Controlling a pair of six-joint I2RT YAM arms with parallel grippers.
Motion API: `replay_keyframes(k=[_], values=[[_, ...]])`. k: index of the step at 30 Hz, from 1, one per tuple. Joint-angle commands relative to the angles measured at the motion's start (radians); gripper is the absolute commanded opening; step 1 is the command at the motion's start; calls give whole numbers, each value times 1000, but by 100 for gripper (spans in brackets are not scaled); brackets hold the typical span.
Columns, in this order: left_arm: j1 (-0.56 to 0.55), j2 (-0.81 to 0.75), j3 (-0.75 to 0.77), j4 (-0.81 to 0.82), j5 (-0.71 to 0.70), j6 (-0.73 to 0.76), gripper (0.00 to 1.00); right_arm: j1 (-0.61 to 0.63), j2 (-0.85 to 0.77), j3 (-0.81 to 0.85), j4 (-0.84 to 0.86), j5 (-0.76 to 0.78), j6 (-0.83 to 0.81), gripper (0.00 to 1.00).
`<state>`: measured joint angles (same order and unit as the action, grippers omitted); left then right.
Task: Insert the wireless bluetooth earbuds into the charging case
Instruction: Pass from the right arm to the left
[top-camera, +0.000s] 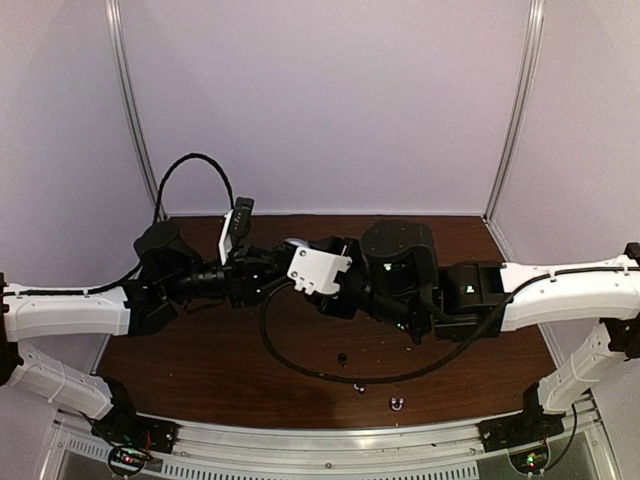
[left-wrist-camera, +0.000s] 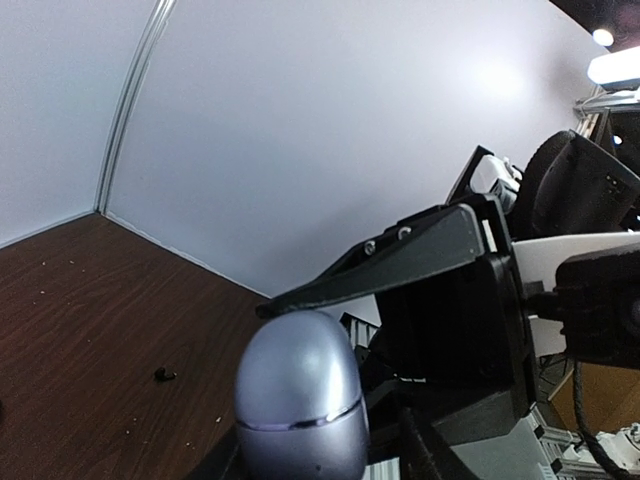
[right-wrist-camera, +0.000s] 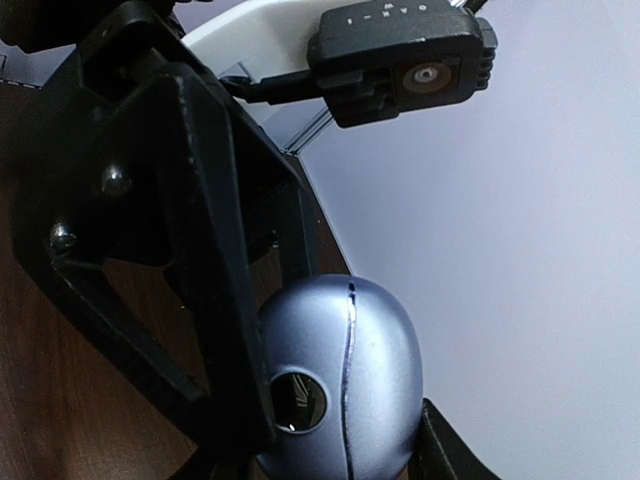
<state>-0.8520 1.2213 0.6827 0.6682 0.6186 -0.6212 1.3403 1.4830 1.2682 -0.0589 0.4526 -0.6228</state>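
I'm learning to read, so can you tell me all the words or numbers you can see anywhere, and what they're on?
"OAK-1": on the black camera at the top of the right wrist view. The letters are tiny and sit at the picture's edge, so this is only a likely reading.
Lavender charging case: no writing shows on it in either wrist view.
Top view: nothing there is large or sharp enough to read.

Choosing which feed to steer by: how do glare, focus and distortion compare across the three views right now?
Top external: even light, no glare, but the earbuds are tiny specks on the dark table. Left wrist: bright lamp flare top right, wall edge bowed by the lens, the case close and soft. Right wrist: the case fills the bottom, seam fairly sharp.
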Motion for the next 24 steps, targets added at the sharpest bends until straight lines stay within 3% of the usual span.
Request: replay_keyframes(k=[1,17,24], values=[[-7,7,25,62,11,-4,45,4,-16,-9,26,8,5,23],[-7,36,44,61,-6,-15,39,4,-15,-14,28,2,0,22],[-7,52,48,81,15,-21,24,3,-19,-24,38,11,-2,23]])
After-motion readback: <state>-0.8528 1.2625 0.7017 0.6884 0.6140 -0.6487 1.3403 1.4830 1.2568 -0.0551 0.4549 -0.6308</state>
